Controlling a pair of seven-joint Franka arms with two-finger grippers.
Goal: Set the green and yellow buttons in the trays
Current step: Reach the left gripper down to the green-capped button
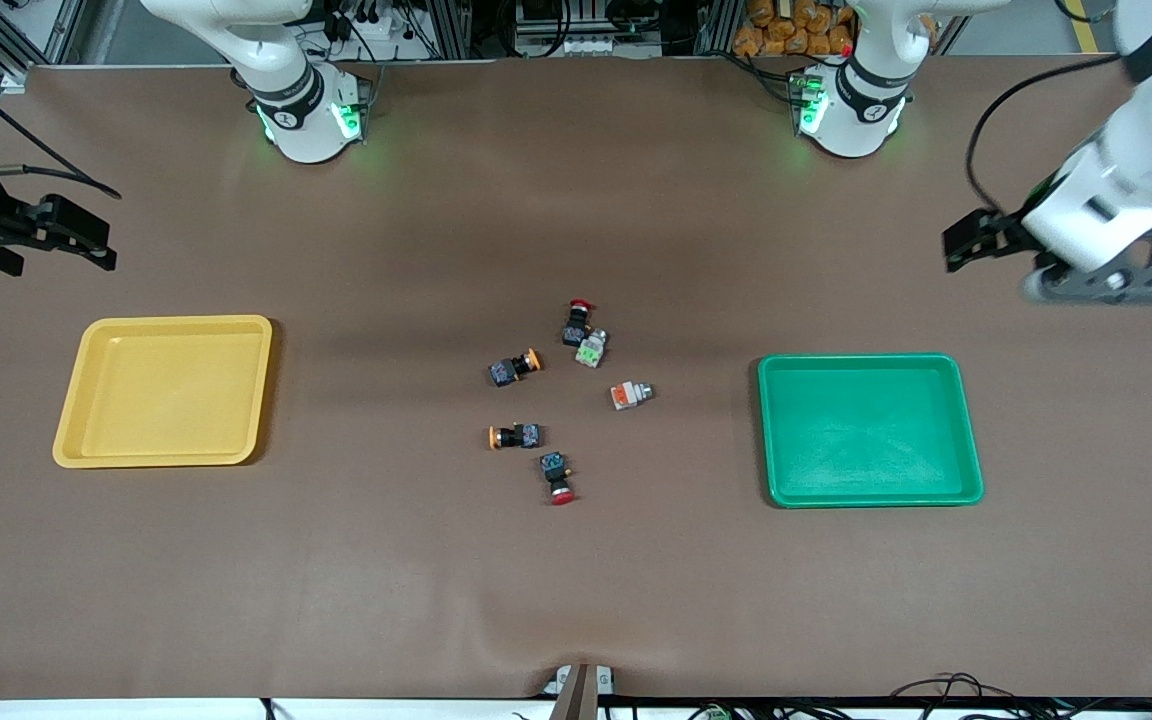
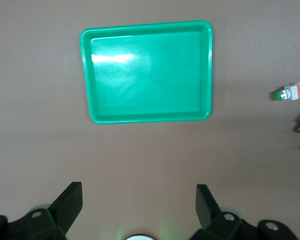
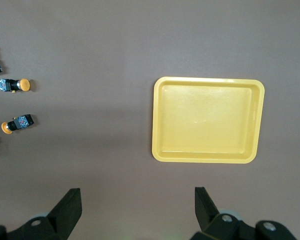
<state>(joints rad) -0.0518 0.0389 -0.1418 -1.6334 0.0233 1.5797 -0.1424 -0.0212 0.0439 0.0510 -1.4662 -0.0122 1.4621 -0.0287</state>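
From the front camera you see the yellow tray (image 1: 164,391) toward the right arm's end of the table and the green tray (image 1: 869,430) toward the left arm's end, both bare, with six switches loose on the brown table (image 1: 576,590) between them: two black-bodied yellow-capped buttons (image 1: 514,368) (image 1: 514,436), a pale switch with a green block (image 1: 591,349), a pale switch with an orange block (image 1: 630,395), and two red-capped switches (image 1: 576,323) (image 1: 558,477). The green-block one touches the red-capped one just beside it. The left gripper (image 1: 966,245) hangs over bare table near the green tray's end, the right gripper (image 1: 76,240) over bare table near the yellow tray. Your left wrist view adds what the front cannot: the left fingers (image 2: 69,204) stand wide apart and hold nothing, the green tray (image 2: 147,72) ahead of them, and the orange-block switch (image 2: 291,92) has a green cap. Your right wrist view shows the right fingers (image 3: 69,206) apart too, near the yellow tray (image 3: 208,120), with both yellow-capped buttons (image 3: 12,85) (image 3: 17,123) at the edge.
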